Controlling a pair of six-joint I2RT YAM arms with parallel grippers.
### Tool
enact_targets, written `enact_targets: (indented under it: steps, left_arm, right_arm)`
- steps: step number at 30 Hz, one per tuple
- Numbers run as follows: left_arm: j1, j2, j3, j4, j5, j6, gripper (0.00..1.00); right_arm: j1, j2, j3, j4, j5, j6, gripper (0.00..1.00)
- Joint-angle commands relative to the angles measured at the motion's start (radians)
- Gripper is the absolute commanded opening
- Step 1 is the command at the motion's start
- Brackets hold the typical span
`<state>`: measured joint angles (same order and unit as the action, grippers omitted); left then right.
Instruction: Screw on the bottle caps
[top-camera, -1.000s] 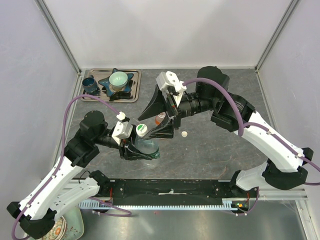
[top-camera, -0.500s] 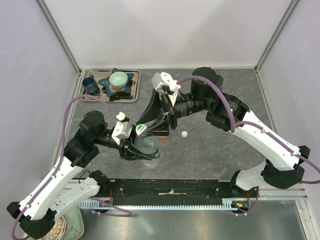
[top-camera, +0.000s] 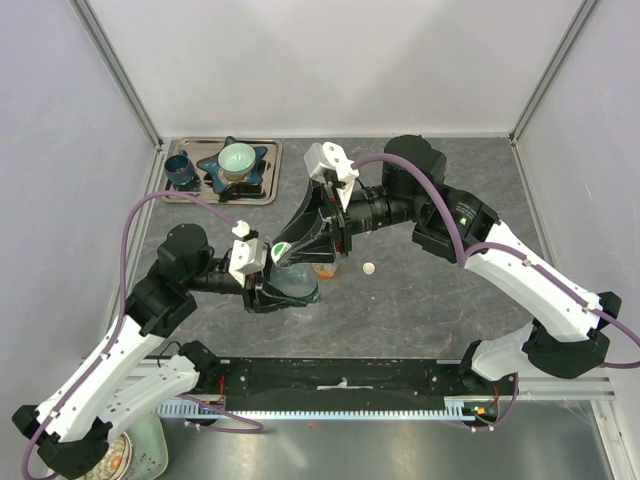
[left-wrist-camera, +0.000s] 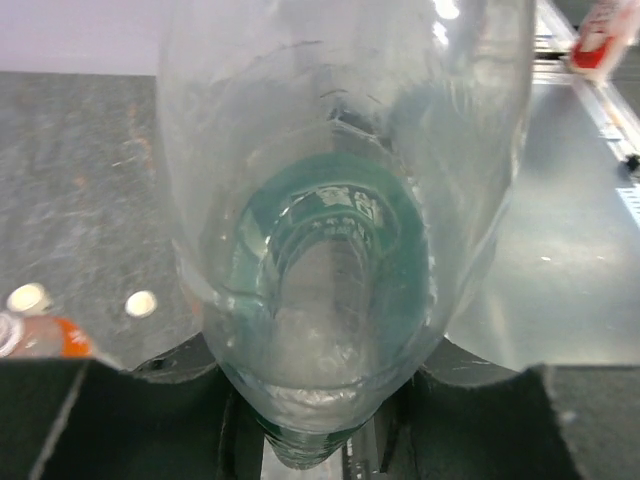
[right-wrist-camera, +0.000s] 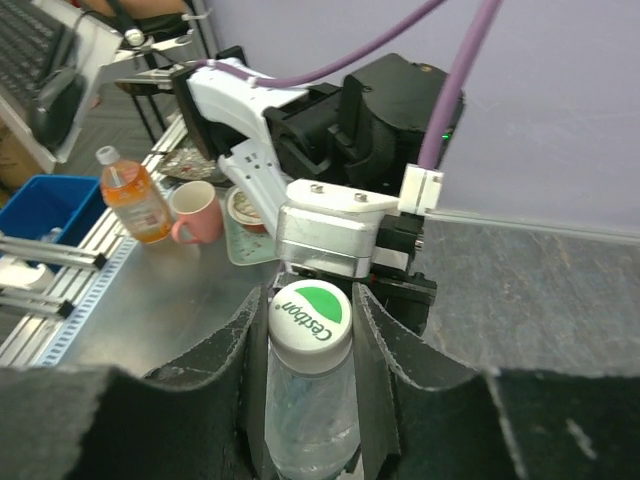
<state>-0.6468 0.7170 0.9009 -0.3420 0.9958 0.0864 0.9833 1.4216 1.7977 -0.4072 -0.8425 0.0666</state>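
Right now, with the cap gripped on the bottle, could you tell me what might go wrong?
The right gripper is shut on the green-topped cap; if it sits crooked, turning could cross-thread it. The clear bottle may twist in the left gripper. The orange bottle stands close by and could be knocked.

Lab test cell; white panel walls (top-camera: 330, 60), aluminium frame posts (top-camera: 118, 72), grey tabletop (top-camera: 420, 300)

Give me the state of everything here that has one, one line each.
left pincer, shut on green-tinted bottle
right pincer, shut on green-topped cap
green-tinted bottle, held, cap on its neck
green-topped cap, on the bottle, tightness unclear
loose cap, lying on the table
orange bottle, standing, uncapped
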Motion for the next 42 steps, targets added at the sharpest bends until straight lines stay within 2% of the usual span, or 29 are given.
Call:
enact_targets:
  steps: [1,5,8,12,18,20,22,24,27,29,30,31,32,33,38,39,41,42]
  left_arm:
    - [0.003,-0.021,0.04,0.046,-0.32,0.078,0.02]
    - [0.004,-0.036,0.023,0.046,-0.488,0.127,0.03]
    - [0.004,-0.048,0.006,0.043,-0.552,0.148,0.03]
    - [0.004,-0.07,-0.005,0.032,-0.562,0.165,0.04]
    - [0.004,-0.086,-0.007,0.018,-0.523,0.176,0.04]
    - [0.004,-0.094,-0.008,0.011,-0.526,0.188,0.04]
    - [0.004,-0.1,-0.013,0.009,-0.595,0.174,0.04]
    - [0.004,-0.108,-0.028,0.009,-0.649,0.171,0.04]
    - [0.004,-0.126,-0.065,0.027,-0.79,0.162,0.04]
    - [0.004,-0.149,-0.091,0.063,-0.899,0.127,0.04]
    - [0.004,-0.157,-0.114,0.072,-0.925,0.121,0.07]
    - [0.006,-0.162,-0.123,0.08,-0.971,0.112,0.1]
    - [0.006,-0.166,-0.131,0.101,-0.993,0.084,0.23]
    - [0.007,-0.168,-0.144,0.113,-1.038,0.073,0.28]
    - [0.058,-0.131,-0.171,0.207,-1.189,0.026,0.35]
    - [0.123,-0.098,-0.174,0.218,-1.186,0.016,0.35]
    - [0.227,-0.05,-0.165,0.239,-1.085,-0.028,0.35]
    - [0.363,-0.018,-0.151,0.248,-1.033,-0.052,0.35]
  right_arm:
    - [-0.003,0.011,-0.001,-0.113,0.221,-0.033,0.09]
    - [-0.003,0.048,0.018,-0.169,0.4,-0.001,0.02]
    - [-0.003,0.071,0.025,-0.174,0.462,0.018,0.0]
    - [0.0,0.089,0.051,-0.197,0.583,0.035,0.0]
    - [0.002,0.092,0.049,-0.179,0.625,0.052,0.01]
    - [0.002,0.091,0.049,-0.164,0.608,0.05,0.08]
    - [0.002,0.089,0.061,-0.153,0.599,0.049,0.37]
    - [0.002,0.083,0.074,-0.14,0.594,0.041,0.6]
    - [0.002,0.073,0.11,-0.137,0.625,0.018,0.76]
    - [0.002,0.054,0.132,-0.133,0.648,-0.007,0.82]
    - [0.002,0.037,0.137,-0.128,0.655,-0.011,0.88]
    - [0.002,0.03,0.138,-0.124,0.663,-0.017,0.9]
    - [0.002,0.022,0.138,-0.119,0.675,-0.027,0.93]
    - [0.002,0.005,0.14,-0.12,0.681,-0.031,0.94]
    - [0.002,-0.045,0.129,-0.12,0.727,-0.056,0.98]
    - [0.002,-0.061,0.117,-0.12,0.741,-0.059,0.98]
    - [0.002,-0.078,0.104,-0.12,0.757,-0.059,0.98]
    - [0.0,-0.09,0.091,-0.12,0.763,-0.059,0.98]
